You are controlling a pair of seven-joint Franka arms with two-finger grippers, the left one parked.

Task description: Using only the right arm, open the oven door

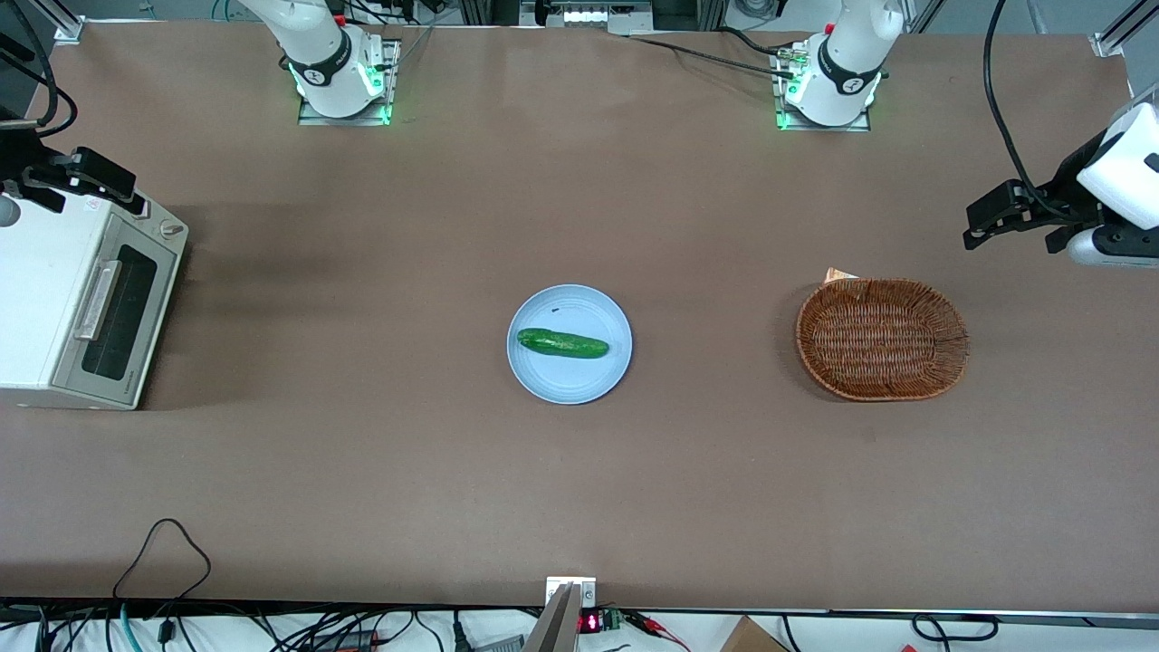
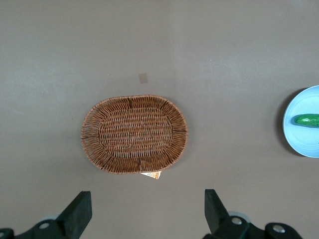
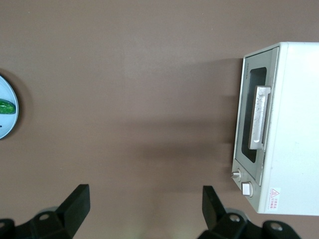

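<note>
The white toaster oven (image 1: pixel 41 290) stands at the working arm's end of the table. Its oven door (image 1: pixel 118 312) is shut, with a dark glass window and a silver bar handle (image 1: pixel 98 299). The door also shows in the right wrist view (image 3: pixel 244 124) with its handle (image 3: pixel 259 117). The right arm's black gripper (image 1: pixel 86 181) hangs high above the table, out in front of the oven's door side, farther from the front camera than the door. It is open and empty (image 3: pixel 144 196), clear of the handle, with brown table under it.
The oven's two knobs (image 1: pixel 170 229) sit beside the door. A blue plate (image 1: pixel 543 380) with a cucumber (image 1: pixel 561 343) lies mid-table. A wicker basket (image 1: pixel 883 391) lies toward the parked arm's end. A black cable (image 1: pixel 163 543) loops near the front edge.
</note>
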